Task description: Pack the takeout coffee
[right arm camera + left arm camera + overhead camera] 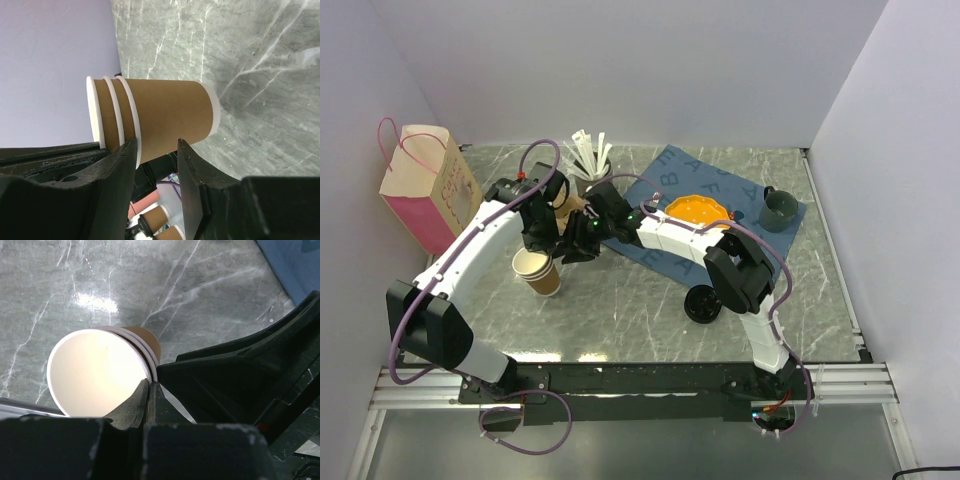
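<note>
Bare marble (630, 310) before cup stack (538, 270) (3 nested), left arm (470, 245) and right arm (670, 235) crowding behind

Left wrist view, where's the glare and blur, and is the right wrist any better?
Left wrist view: white glare on the table, the cups nearly washed out inside, the left hand dark and blurred up close. Right wrist view: no strong glare, cups sharp, only the near right hand soft.

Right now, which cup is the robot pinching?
The brown paper cup stack, pinched at its rim by the left gripper; the green mug sits untouched on the blue cloth.
</note>
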